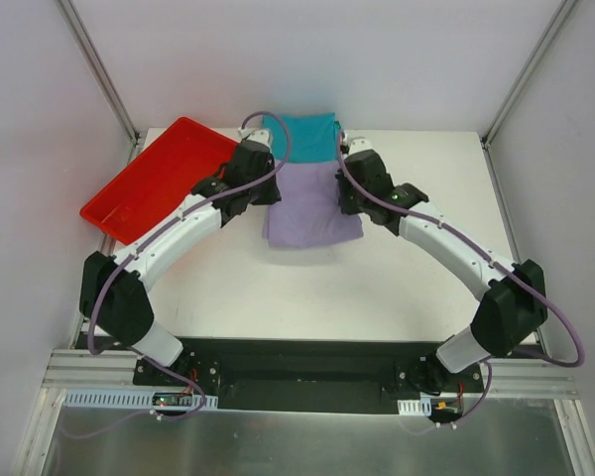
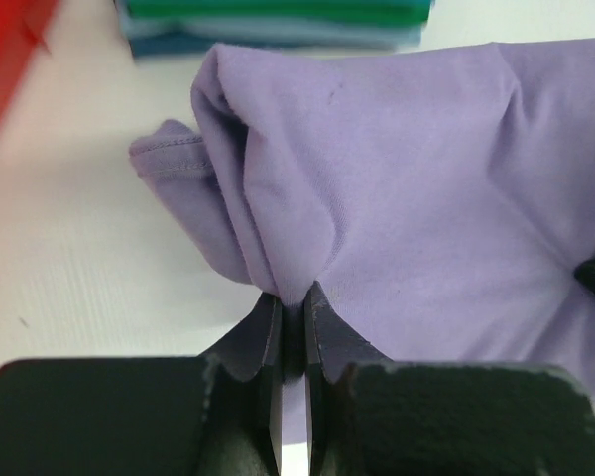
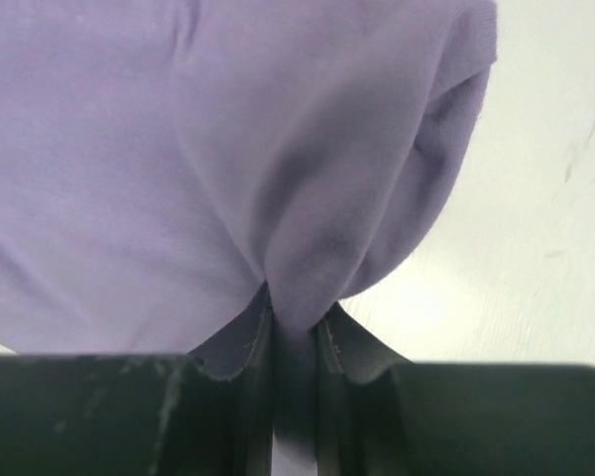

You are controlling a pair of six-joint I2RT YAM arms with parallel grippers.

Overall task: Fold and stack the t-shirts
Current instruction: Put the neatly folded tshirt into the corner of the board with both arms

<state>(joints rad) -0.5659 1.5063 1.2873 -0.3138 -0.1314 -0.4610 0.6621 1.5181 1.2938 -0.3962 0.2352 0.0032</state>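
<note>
Limp, seemingly light lavender cotton t-shirt (image 1: 312,203); left claw (image 2: 293,305) and right claw (image 3: 296,317) each pinch its bunched side edges

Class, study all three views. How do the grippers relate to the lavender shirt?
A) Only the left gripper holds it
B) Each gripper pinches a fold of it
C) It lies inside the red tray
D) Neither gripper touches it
B: the wrist views show the left gripper and the right gripper each closed on a bunched fold of the lavender shirt.
</note>
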